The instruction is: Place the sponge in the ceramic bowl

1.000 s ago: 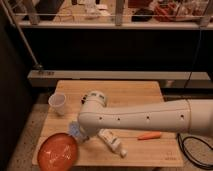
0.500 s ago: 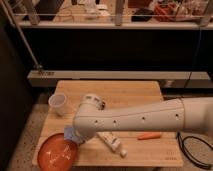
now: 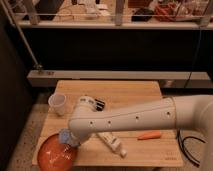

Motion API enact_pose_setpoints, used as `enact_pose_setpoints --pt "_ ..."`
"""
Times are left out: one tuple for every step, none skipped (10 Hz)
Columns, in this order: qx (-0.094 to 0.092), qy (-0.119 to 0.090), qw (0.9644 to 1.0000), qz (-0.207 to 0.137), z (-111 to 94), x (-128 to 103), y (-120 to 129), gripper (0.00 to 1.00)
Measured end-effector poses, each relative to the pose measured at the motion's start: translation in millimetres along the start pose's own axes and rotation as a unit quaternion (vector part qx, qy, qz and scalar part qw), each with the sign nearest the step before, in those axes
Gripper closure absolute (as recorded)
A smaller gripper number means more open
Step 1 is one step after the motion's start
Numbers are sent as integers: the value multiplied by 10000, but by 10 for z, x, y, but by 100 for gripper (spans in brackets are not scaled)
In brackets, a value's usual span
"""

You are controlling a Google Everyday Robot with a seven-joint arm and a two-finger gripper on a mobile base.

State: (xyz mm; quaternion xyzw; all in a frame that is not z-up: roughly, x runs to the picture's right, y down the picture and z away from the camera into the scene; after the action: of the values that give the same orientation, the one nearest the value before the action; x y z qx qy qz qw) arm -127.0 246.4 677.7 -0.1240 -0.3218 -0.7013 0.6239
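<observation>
Wooden table (image 3: 142, 92), dark room, jaws gripping sponge (image 3: 65, 136) over ceramic bowl (image 3: 51, 156).

Single camera view, set high and near, looking down and forward across the pale rectangular wooden table (image 3: 131, 93); gripper (image 3: 68, 138) at lower left

White cup (image 3: 58, 103), tube (image 3: 112, 144), orange stick (image 3: 149, 135)

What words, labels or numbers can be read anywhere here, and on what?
None can be read.
Any print on the white tube is too small to make out.
The cup, the bowl and the sponge, held by the gripper over the bowl's rim, show no lettering.
</observation>
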Motion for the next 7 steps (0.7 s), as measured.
enact_pose_setpoints --pt "27 -22 10000 -27 51 5 -59 100" --pt "55 -53 9999 -94 93 8 -146 100" --pt "62 -67 9999 -109 115 10 -159 100" --pt "69 -90 9998 -138 141 5 -171 100" --pt "82 -106 9997 -182 157 5 -197 100" --pt "102 -128 9996 -232 184 10 -231 100" --pt "124 -150 9994 -279 220 21 -283 100"
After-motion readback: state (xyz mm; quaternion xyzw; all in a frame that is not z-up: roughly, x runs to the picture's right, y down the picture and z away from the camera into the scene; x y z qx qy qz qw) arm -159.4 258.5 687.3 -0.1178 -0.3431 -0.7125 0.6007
